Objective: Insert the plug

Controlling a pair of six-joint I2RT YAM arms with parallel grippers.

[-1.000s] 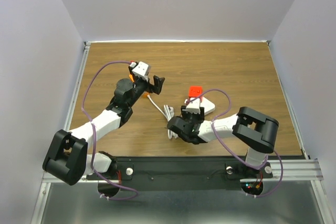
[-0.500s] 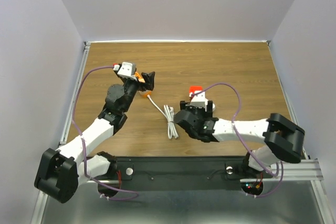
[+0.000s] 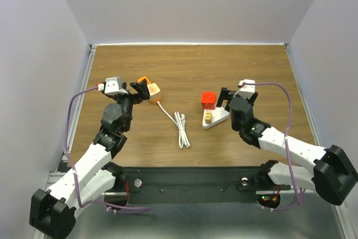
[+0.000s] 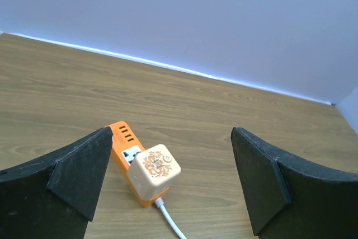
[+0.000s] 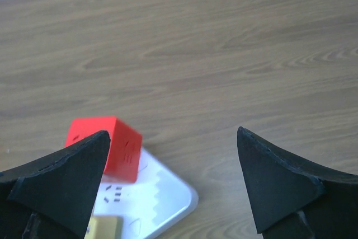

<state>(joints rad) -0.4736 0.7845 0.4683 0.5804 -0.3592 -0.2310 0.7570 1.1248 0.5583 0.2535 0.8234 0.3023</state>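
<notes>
A white power strip (image 3: pixel 219 117) (image 5: pixel 162 205) lies right of centre, with a red cube adapter (image 3: pixel 208 99) (image 5: pixel 103 146) on it. A small tan plug (image 3: pixel 207 117) (image 5: pixel 104 228) stands in the strip's face beside the cube. My right gripper (image 3: pixel 239 95) (image 5: pixel 173 132) is open, just right of the strip and touching nothing. At the left lies an orange power strip (image 3: pixel 146 87) (image 4: pixel 124 145) with a beige cube plug (image 3: pixel 154 90) (image 4: pixel 154 172) in its socket. My left gripper (image 3: pixel 136 90) (image 4: pixel 172 137) is open and empty, a little short of that strip.
A white cord (image 3: pixel 179 124) (image 4: pixel 170 222) runs from the end of the orange strip and lies folded on the wooden table (image 3: pixel 257 71) between the two strips. A metal rail (image 3: pixel 84 90) borders the table's left edge, and white walls close in the back and sides.
My right gripper has opened and drawn back to the right off the white strip, leaving the tan plug on it. The left arm has swung left, away from the orange strip.
</notes>
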